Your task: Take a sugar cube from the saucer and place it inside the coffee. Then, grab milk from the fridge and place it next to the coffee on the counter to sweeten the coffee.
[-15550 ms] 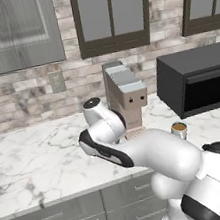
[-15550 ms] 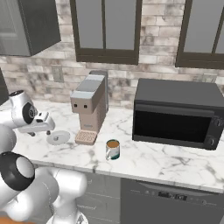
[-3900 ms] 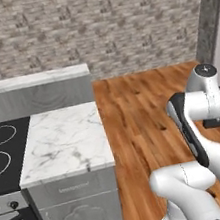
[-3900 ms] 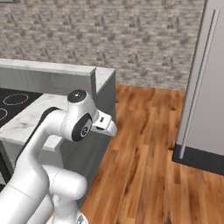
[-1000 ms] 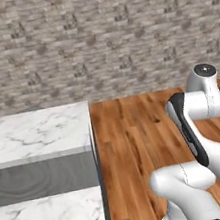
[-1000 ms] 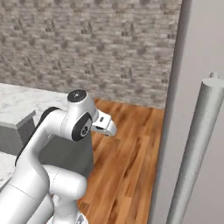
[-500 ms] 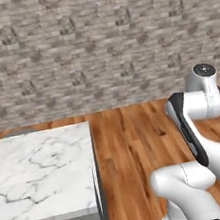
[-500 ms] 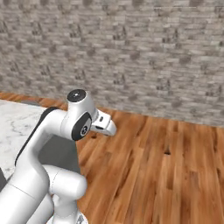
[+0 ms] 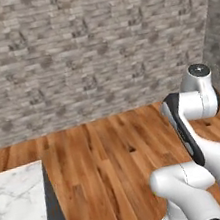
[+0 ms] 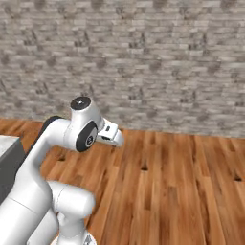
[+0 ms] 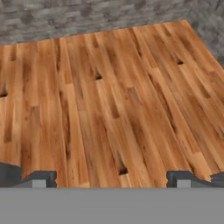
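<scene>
My gripper [image 11: 111,179] stands open over bare wooden floor, and its two dark fingertips [image 11: 41,178] have nothing between them. In the right base view the hand [image 10: 111,134] is held out in front of the arm, pointing right and down at the floor. A corner of the white marble counter [image 9: 17,208] shows at the lower left of the left base view. The sugar cube, the saucer, the coffee, the milk and the fridge are out of view.
A grey brick wall [image 10: 143,57] runs across the back, with wooden floor [image 10: 167,191] in front of it. A second grey wall [image 9: 219,38] meets it at the right. The counter's dark side panel [image 10: 7,165] stands at the left edge.
The whole scene has shifted as the base moved. The counter slid to the lower left corner and the fridge's edge left the right base view. The arm's pose and the open gripper are unchanged.
</scene>
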